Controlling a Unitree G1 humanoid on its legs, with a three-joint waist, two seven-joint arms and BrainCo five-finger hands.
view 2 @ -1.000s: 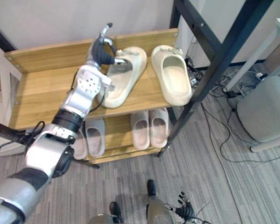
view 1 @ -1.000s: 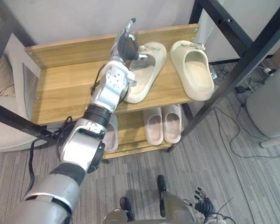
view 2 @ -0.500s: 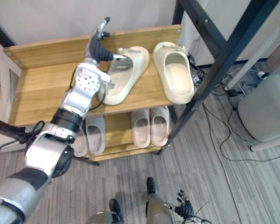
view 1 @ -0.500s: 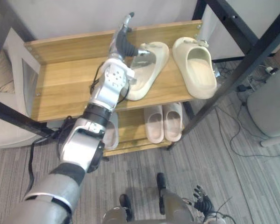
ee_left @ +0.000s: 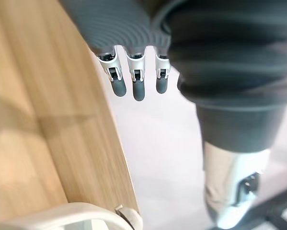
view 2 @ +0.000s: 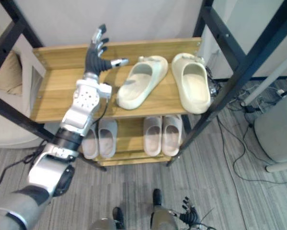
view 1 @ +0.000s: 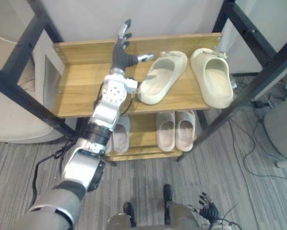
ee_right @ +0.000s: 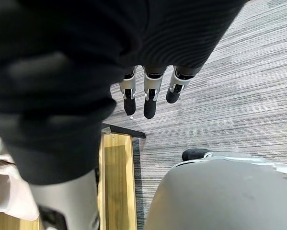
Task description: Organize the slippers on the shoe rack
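Observation:
Two cream slippers lie on the wooden top shelf (view 1: 81,84) of the shoe rack. The left cream slipper (view 1: 163,76) lies at a slant; the right cream slipper (view 1: 212,80) lies straight beside it. My left hand (view 1: 120,53) hovers open over the shelf just left of the slanted slipper, fingers spread, thumb tip close to its back end. In the left wrist view the fingers (ee_left: 138,86) are straight and the slipper's rim (ee_left: 76,213) shows below them. My right hand (view 1: 208,210) hangs low near the floor, fingers (ee_right: 150,100) relaxed and holding nothing.
On the lower shelf a pale pink pair (view 1: 176,132) sits to the right and grey slippers (view 2: 99,139) to the left. Black frame posts (view 1: 258,72) cross right and left of the rack. A beige cushion (view 1: 14,120) is at left, a grey stool (view 2: 280,129) at right.
My left hand has come off the slanted slipper and drawn back to its left, fingers now spread. The camera has shifted, so the whole rack sits further right.

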